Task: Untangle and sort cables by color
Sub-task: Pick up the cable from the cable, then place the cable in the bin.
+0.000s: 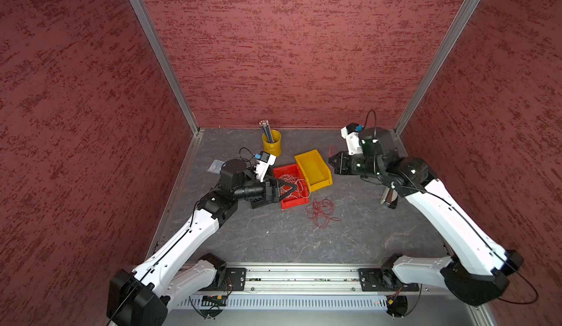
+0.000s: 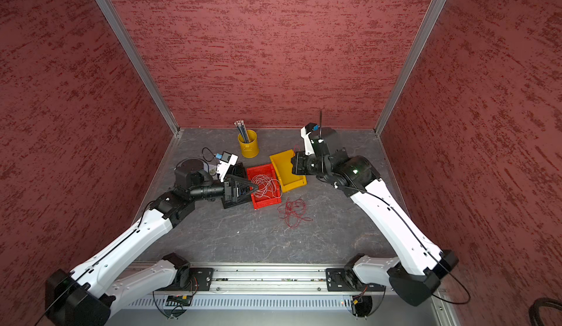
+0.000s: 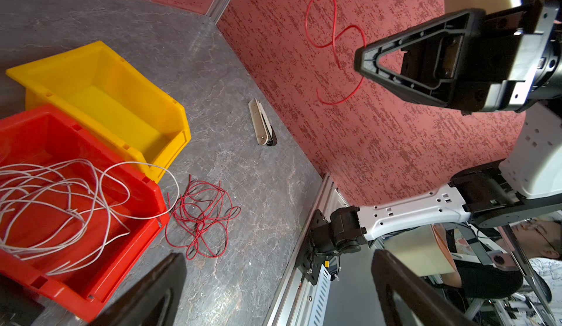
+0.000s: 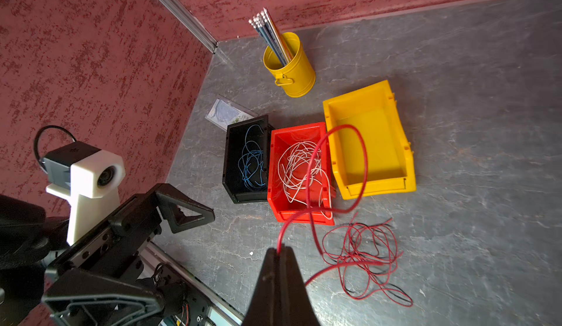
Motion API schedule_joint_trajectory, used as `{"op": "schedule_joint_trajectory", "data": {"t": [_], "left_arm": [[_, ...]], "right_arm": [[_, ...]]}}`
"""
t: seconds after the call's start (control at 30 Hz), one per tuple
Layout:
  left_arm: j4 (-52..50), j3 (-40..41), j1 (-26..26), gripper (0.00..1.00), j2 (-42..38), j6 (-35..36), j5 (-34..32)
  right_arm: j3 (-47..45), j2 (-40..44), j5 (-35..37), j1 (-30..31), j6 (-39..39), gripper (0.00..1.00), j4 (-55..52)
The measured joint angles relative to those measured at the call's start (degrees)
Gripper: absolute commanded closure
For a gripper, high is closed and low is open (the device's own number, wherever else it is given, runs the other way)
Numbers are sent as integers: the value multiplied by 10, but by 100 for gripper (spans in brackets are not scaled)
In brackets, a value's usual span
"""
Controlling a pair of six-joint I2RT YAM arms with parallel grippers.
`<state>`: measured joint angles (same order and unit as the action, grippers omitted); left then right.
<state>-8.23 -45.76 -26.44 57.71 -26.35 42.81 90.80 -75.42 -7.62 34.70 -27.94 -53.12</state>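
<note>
Right gripper, pinched tight on one red cable, holds it high above the red tangle on the table, likely bound for the empty yellow bin. Left gripper hangs wide open and empty over the whitish cables in the red bin. Blue cables lie in the black bin.

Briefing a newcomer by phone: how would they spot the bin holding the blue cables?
Start at the yellow cup by the back wall. Three bins stand in a row before it. Yours sits at the end beside the red bin, the only black bin.
</note>
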Motion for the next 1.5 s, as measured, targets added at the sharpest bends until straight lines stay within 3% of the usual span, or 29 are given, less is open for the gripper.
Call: {"op": "schedule_joint_trajectory", "data": {"t": [0.33, 0.7, 0.97, 1.1, 1.27, 1.5], "left_arm": [[-30, 0, 26, 0, 5, -25, -22], [-53, -10, 52, 0, 33, -53, -4], [-68, -10, 78, 0, 55, -77, 11], [-71, -10, 79, 0, 55, -79, 16], [-73, -10, 81, 0, 55, -79, 19], [-73, -10, 82, 0, 55, -79, 21]], "right_arm": [[20, -118, -74, -34, 14, 100, 27], [26, -256, -126, -85, 34, 100, 63], [104, -366, -130, -94, 65, 100, 51], [132, -393, -125, -96, 73, 90, 41], [171, -425, -115, -100, 82, 61, 24], [173, -422, -104, -101, 86, 53, 3]]}}
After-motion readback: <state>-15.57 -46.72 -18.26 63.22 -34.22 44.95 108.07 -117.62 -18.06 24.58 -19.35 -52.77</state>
